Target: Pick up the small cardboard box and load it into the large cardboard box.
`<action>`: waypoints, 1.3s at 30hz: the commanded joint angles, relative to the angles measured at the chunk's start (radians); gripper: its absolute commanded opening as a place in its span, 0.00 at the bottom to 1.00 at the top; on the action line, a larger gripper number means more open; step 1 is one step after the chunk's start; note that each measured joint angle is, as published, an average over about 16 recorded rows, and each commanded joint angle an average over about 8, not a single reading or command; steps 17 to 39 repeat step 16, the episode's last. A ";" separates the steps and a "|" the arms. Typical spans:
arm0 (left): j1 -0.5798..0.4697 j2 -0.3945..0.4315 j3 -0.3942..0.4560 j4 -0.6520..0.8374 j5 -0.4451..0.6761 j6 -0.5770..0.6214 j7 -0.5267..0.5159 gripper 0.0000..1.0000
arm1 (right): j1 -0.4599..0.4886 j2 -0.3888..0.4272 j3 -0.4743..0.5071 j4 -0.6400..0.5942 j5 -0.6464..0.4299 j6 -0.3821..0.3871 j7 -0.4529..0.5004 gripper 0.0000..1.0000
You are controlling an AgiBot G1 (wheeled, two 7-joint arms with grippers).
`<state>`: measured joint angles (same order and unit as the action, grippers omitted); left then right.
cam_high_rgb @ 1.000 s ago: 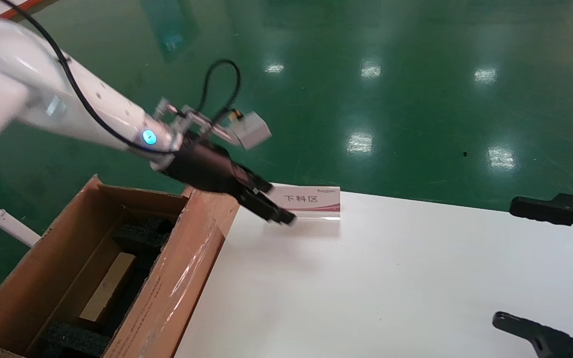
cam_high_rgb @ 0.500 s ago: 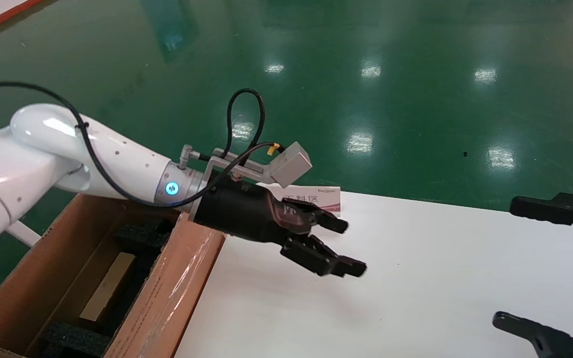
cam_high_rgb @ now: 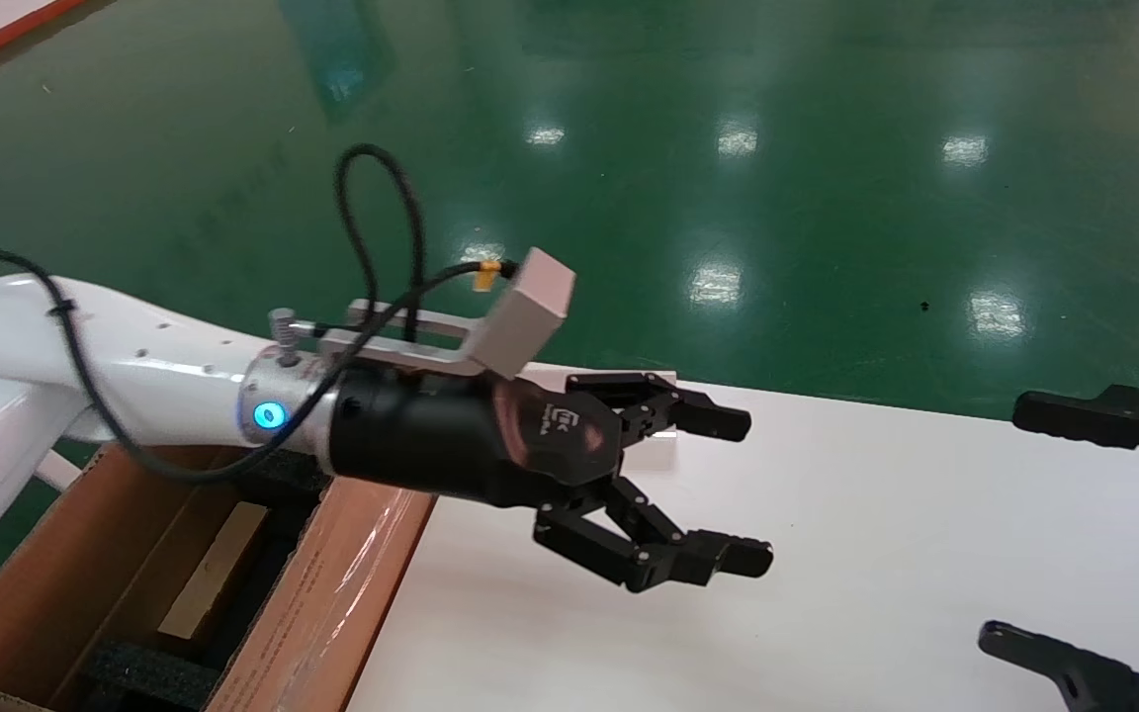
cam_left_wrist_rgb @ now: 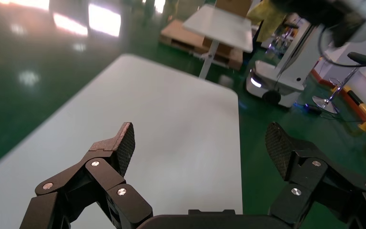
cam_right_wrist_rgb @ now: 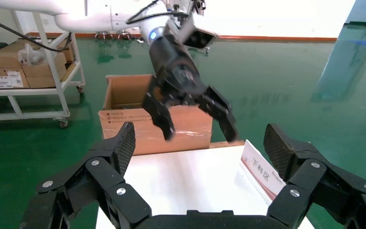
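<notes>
Table (cam_high_rgb: 827, 593) fills the lower right of the head view, white and bare where it shows, with a small label card (cam_right_wrist_rgb: 262, 174) standing at its far edge. Beside it on the robot's left sits the large cardboard box (cam_high_rgb: 332, 603), its taped flap leaning against the table edge and its top open. Inside, black foam blocks (cam_high_rgb: 149, 677) line the ends, and a flat tan-brown piece (cam_high_rgb: 214, 569) lies between them on the floor of the carton; this looks like the small cardboard box, already loaded, though only one narrow face shows and I cannot be sure.

The left gripper (cam_high_rgb: 718, 494) has swung out of the carton area within the last second: it was just over the carton's far corner with its jaws already wide open, and now it hangs over the table with its jaws spread wide and nothing between them. The left wrist view confirms this, showing both fingertips (cam_left_wrist_rgb: 124, 140) far apart over bare tabletop. The right gripper (cam_right_wrist_rgb: 200, 143) is parked at the right edge, jaws also wide and empty.

Judging from this, the release is done and the left arm is retreating; the loading step seems complete, with no other small box in view on the table.
</notes>
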<state>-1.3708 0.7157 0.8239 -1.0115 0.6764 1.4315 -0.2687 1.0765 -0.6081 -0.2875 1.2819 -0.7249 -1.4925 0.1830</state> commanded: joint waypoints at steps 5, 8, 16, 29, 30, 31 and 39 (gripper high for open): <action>0.120 -0.042 -0.221 -0.111 0.022 0.026 0.033 1.00 | -0.001 -0.001 0.002 0.001 -0.002 -0.001 0.001 1.00; 0.180 -0.064 -0.331 -0.166 0.033 0.039 0.049 1.00 | -0.001 -0.001 0.003 0.001 -0.002 -0.001 0.002 1.00; 0.289 -0.102 -0.532 -0.266 0.053 0.063 0.079 1.00 | -0.001 -0.002 0.005 0.002 -0.004 -0.002 0.003 1.00; 0.289 -0.102 -0.532 -0.266 0.053 0.063 0.079 1.00 | -0.001 -0.002 0.005 0.002 -0.004 -0.002 0.003 1.00; 0.289 -0.102 -0.532 -0.266 0.053 0.063 0.079 1.00 | -0.001 -0.002 0.005 0.002 -0.004 -0.002 0.003 1.00; 0.289 -0.102 -0.532 -0.266 0.053 0.063 0.079 1.00 | -0.001 -0.002 0.005 0.002 -0.004 -0.002 0.003 1.00; 0.289 -0.102 -0.532 -0.266 0.053 0.063 0.079 1.00 | -0.001 -0.002 0.005 0.002 -0.004 -0.002 0.003 1.00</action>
